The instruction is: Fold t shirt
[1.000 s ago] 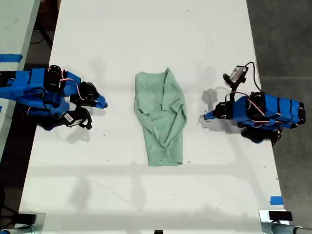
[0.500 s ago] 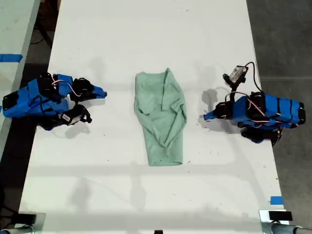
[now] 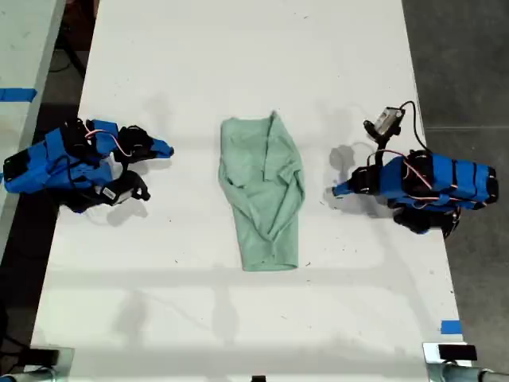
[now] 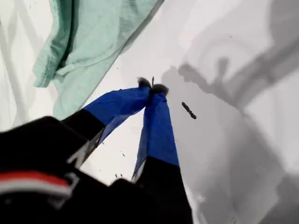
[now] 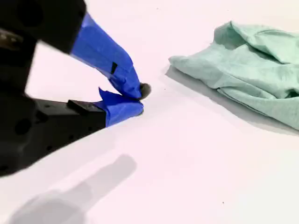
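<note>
White tabletop (image 3: pixel 238 48) carries the t shirt (image 3: pixel 264 191) at its middle — well apart from both pincers, you see. My first gripper (image 4: pixel 152 88) and my second gripper (image 5: pixel 138 98) are both pressed together, empty.

We see the t shirt (image 3: pixel 262 195) lying on the middle of the table (image 3: pixel 238 48); one arm (image 3: pixel 71 163) rests at the exterior view's left, another arm (image 3: pixel 429 187) at its right, the shirt between them; my first gripper (image 4: pixel 152 88) and my second gripper (image 5: pixel 140 98) each sit near it, apart
</note>
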